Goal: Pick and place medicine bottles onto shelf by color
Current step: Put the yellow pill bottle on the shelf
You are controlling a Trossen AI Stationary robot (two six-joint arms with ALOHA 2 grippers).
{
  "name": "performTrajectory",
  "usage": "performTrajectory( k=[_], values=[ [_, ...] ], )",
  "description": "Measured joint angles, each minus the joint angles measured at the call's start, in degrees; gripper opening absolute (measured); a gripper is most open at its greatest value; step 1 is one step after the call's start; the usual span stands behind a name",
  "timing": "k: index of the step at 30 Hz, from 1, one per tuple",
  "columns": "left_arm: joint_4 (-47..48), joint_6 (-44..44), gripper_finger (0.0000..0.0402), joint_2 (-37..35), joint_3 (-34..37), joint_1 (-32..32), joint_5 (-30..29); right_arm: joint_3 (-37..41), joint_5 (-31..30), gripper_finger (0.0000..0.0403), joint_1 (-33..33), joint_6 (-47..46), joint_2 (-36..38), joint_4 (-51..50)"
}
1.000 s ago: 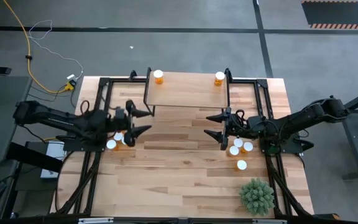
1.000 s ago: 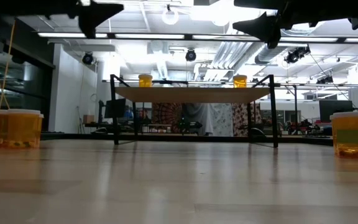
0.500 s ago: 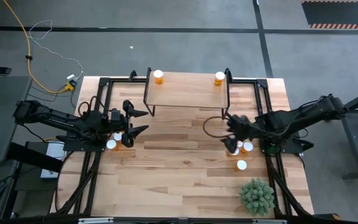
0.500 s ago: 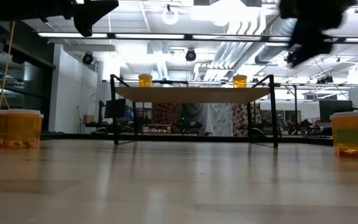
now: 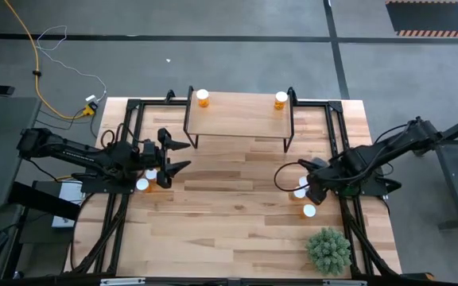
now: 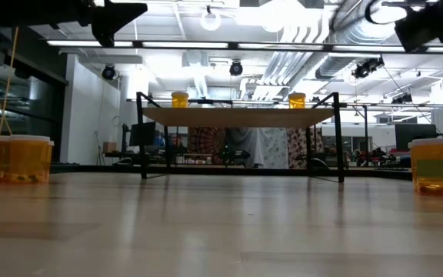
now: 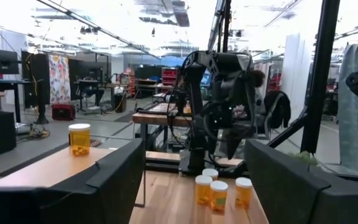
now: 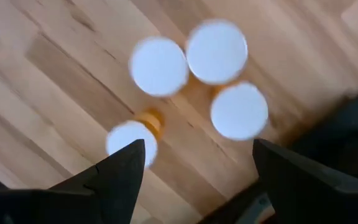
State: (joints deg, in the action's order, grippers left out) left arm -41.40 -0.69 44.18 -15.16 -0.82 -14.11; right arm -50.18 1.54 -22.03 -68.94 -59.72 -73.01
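Your right gripper (image 8: pixel 194 180) hangs over four bottles (image 8: pixel 219 51), jaws wide, empty; left gripper (image 5: pixel 183 156) likewise wide, holding nothing.

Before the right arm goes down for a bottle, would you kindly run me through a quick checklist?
1. Right end effector open: ok.
2. Right end effector empty: ok.
3. It looks down on the four right bottles: ok.
4. Centred over one cap: not ok, several lie between the fingers.
5. Shelf has free room between its two bottles: ok.
6. Left end effector open, away over the left bottles: ok.
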Motion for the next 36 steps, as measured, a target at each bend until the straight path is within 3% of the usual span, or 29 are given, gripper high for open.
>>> performTrajectory(
  k=[5,13,28,36],
  values=[
    [0.0,0.0,0.0264,0.0,0.0,0.0,0.0,4.6,0.2,0.0289,0.1,-8.1,0.0,0.9],
    [0.0,0.0,0.0264,0.0,0.0,0.0,0.0,11.5,-2.0,0.0289,0.1,-6.8,0.0,8.9],
    [0.0,0.0,0.0264,0.0,0.0,0.0,0.0,12.1,-7.0,0.0289,0.2,-5.2,0.0,8.9],
    [0.0,0.0,0.0264,0.0,0.0,0.0,0.0,12.0,-4.5,0.0289,0.3,-1.6,-5.2,8.9]
  ],
)
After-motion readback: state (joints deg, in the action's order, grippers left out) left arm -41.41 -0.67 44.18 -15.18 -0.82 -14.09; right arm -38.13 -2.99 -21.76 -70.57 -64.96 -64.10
